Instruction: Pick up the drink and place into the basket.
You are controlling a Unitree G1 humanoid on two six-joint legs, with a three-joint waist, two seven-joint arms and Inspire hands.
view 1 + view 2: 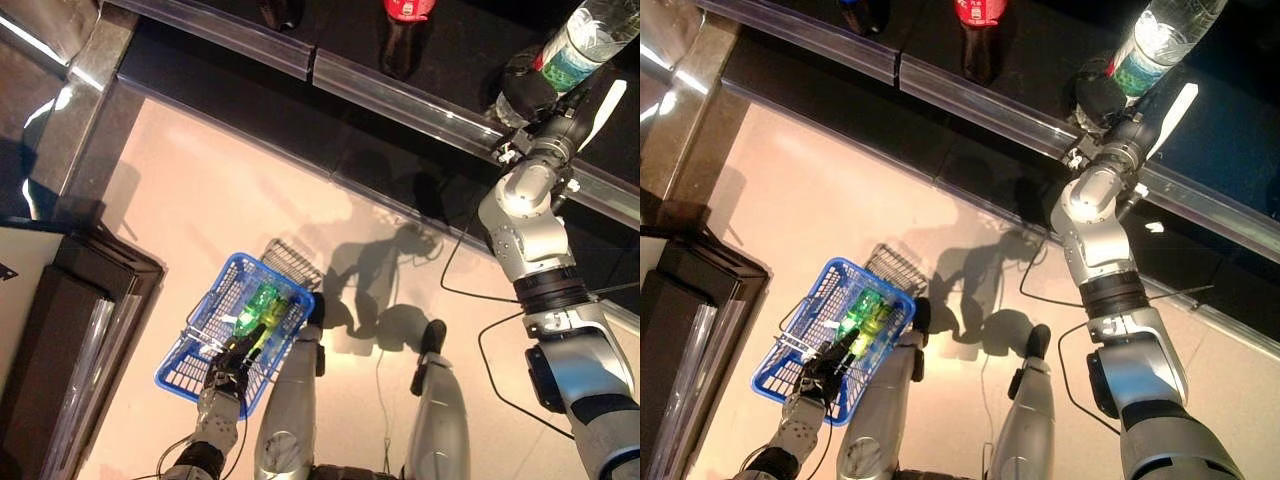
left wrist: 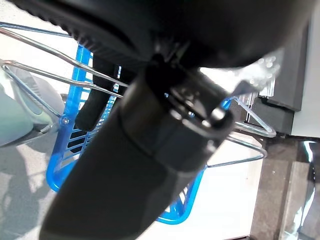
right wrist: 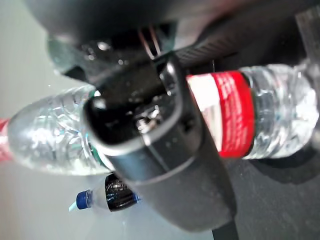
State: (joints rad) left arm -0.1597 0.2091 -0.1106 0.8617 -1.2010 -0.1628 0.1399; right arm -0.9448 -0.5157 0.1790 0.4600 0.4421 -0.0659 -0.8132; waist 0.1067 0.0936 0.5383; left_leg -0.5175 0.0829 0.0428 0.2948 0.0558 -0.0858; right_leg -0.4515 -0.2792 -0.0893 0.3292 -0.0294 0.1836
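Note:
My right hand (image 1: 527, 95) is raised to the dark shelf and curled round a clear water bottle (image 1: 585, 35) with a red and green label. In the right wrist view the thumb (image 3: 160, 150) crosses the bottle (image 3: 280, 112). Low on my left side, the left hand (image 1: 228, 375) grips the wire handle (image 2: 30, 75) of a blue basket (image 1: 190, 330) that hangs above the floor. A green bottle (image 1: 262, 303) lies inside the basket.
A red-labelled cola bottle (image 1: 405, 30) and another dark bottle (image 1: 280, 10) stand on the shelf behind a metal rail (image 1: 400, 95). A blue-capped dark drink (image 3: 107, 195) shows beyond the right hand. A dark cabinet (image 1: 70, 330) stands at the left. The basket's second handle (image 1: 292, 262) hangs outward.

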